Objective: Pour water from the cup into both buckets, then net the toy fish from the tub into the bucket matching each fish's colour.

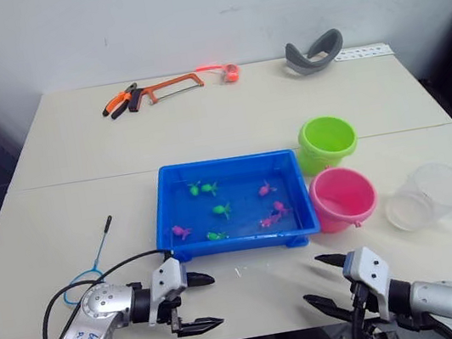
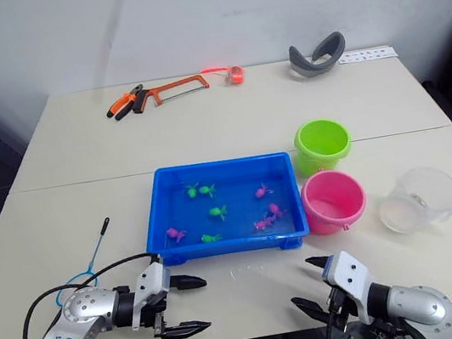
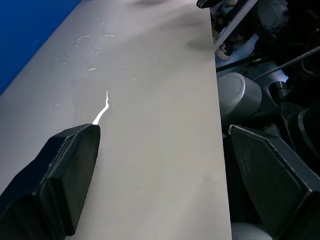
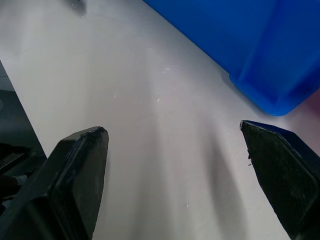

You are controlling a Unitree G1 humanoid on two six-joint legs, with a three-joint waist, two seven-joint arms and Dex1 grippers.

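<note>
Clear plastic identifies the cup (image 1: 433, 195), which stands at the table's right side just beside the pink bucket (image 1: 342, 197); the lime-green bucket (image 1: 327, 143) sits behind the pink one, both next to the blue tub (image 1: 233, 204) with its green and pink toy fish (image 1: 221, 211). The net (image 1: 93, 266) lies left of the tub. The pouring step appears not yet begun — the cup is best taken by its handle, kept level until lifted, and tipped slowly with the pour lip directly above each bucket. The right gripper (image 1: 323, 280) is held low near the table's front edge, fingers spread wide and empty, well short of the cup. The left gripper (image 1: 200, 301) is likewise spread wide and empty — pointing rightward along the front edge.
</note>
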